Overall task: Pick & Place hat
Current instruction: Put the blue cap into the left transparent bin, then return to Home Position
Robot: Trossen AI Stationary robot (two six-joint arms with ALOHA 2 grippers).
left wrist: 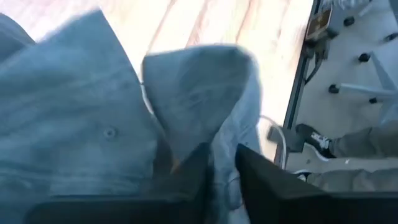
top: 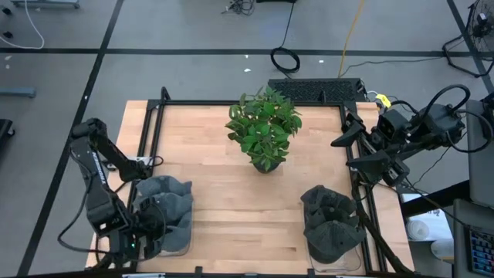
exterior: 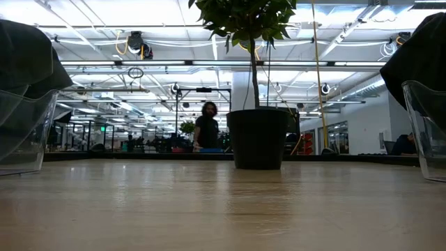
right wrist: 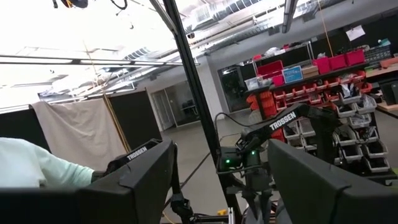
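Room: open workshop hall beyond the counter (top: 231, 216); a person (exterior: 207, 127) stands far off in the low view.
Surface: bare wood counter inside a black frame; a potted plant (top: 265, 127) stands at its middle toward the far edge.
Open room: broad clear wood between the two near corners and in front of the plant.
Near left corner: grey hats (top: 166, 202) heaped in a clear container (exterior: 24, 132), touching the near edge zone.
Near right corner: dark hat pile (top: 330, 218) in a second clear container (exterior: 426, 125).
Left gripper (top: 150, 224): low over the grey hats at the near left corner; fingers (left wrist: 261, 180) narrow, a fold of grey cloth between them.
Right gripper (top: 355, 150): off the counter's right edge, raised, fingers wide apart, nothing between them.
Hat axis: crumpled; brim direction and long axis cannot be told.
Hidden: both containers cut off at the low view's sides; left fingertips buried in cloth.
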